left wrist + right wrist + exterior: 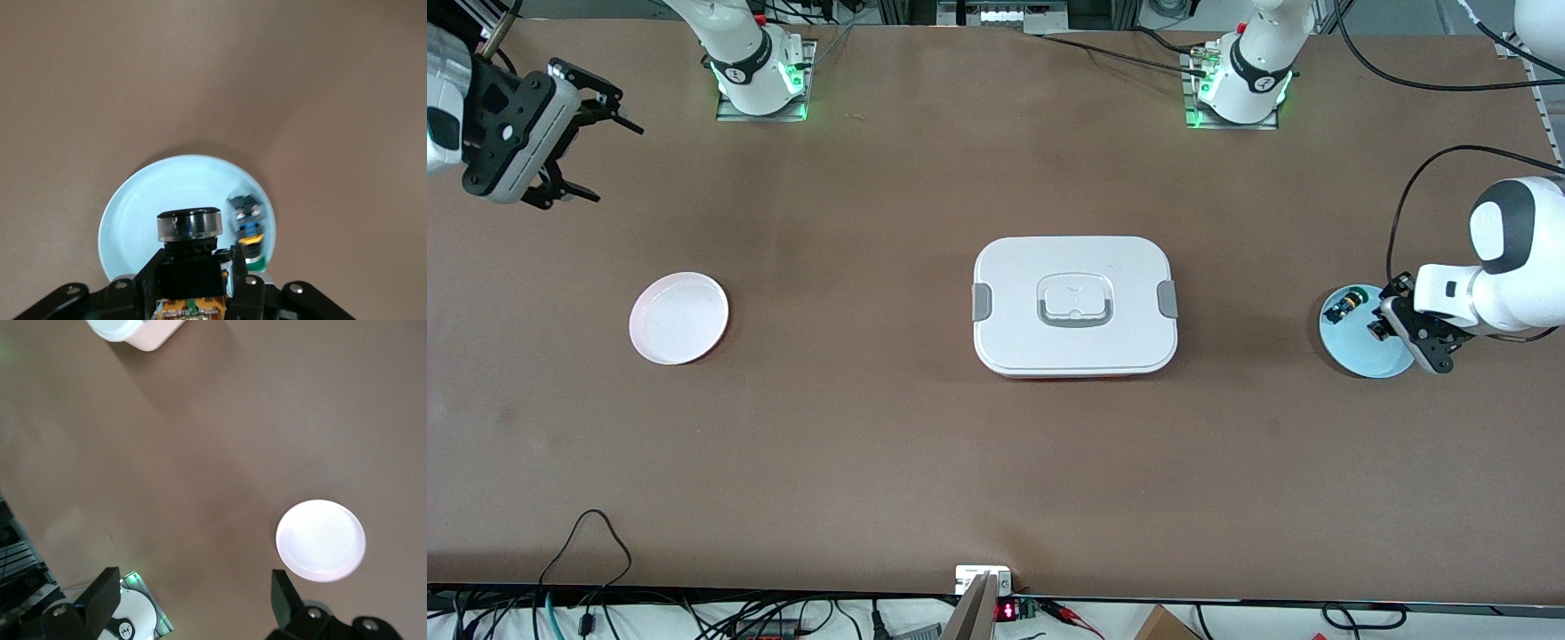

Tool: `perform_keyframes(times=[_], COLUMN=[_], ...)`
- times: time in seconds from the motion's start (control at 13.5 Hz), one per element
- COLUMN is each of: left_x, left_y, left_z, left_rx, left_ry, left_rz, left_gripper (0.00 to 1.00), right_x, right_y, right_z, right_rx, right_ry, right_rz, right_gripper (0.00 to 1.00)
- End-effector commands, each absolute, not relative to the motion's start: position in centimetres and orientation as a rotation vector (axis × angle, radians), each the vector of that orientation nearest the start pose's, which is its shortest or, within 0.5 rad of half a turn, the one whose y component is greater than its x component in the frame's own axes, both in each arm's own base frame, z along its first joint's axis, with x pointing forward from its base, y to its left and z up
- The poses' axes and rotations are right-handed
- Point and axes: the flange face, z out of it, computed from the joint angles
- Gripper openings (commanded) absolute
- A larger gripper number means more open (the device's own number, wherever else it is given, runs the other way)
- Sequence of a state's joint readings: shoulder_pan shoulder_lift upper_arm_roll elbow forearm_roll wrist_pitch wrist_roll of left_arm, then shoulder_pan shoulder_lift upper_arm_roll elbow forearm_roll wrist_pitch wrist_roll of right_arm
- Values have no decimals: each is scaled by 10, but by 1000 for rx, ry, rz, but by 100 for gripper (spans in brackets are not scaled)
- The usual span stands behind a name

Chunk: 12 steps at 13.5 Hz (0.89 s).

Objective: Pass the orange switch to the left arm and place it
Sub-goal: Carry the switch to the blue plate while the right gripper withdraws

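A brown bench carries a white box at its middle, a pink plate toward the right arm's end and a blue plate toward the left arm's end. Cables trail along its edges.

The left gripper hangs over the blue plate, fingers clamped on the orange switch, black cap pointing away from the wrist. A blue switch lies on the plate at the orange one's three o'clock in the left wrist view.

The right gripper waits high over the bench's corner, fingers apart.

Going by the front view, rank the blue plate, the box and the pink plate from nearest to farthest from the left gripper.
1. Blue plate, right under the left gripper at the left arm's end.
2. Box, mid-table.
3. Pink plate, toward the right arm's end.
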<state>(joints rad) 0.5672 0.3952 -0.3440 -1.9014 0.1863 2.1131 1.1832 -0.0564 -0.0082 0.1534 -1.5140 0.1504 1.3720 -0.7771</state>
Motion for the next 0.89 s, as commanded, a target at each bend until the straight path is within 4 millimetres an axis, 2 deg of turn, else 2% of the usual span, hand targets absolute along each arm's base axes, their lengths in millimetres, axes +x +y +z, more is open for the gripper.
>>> perform_keyframes(times=[0.0,0.15,0.3,0.37,0.52,0.59,0.74,0.82], left_x=[579,580,583,585,588,587,583,580], left_y=[163,175,181,182,185,186,184,186], left_z=[273,266,254,248,229,221,213,207], left_rx=[-2624,-2518,-2426,-2381,-2312,-2300,-2308,-2320], left_ry=[1786,1847,1910,1949,2028,2051,2066,2069], left_rz=[173,191,164,137,74,67,76,82], left_gripper=[31,31,31,31,31,31,32,32], right_x=[524,530,542,551,558,558,551,548], right_y=[77,74,42,25,1,-6,-7,-6], right_z=[632,627,621,615,596,592,586,585], right_rx=[-2859,-2912,-2992,-3027,-3047,-3048,-3052,-3085], right_ry=[-1229,-1232,-1069,-1011,-921,-897,-818,-646], right_rz=[53,27,-72,-153,-189,-169,-110,-59], right_gripper=[100,100,100,100,100,100,100,100])
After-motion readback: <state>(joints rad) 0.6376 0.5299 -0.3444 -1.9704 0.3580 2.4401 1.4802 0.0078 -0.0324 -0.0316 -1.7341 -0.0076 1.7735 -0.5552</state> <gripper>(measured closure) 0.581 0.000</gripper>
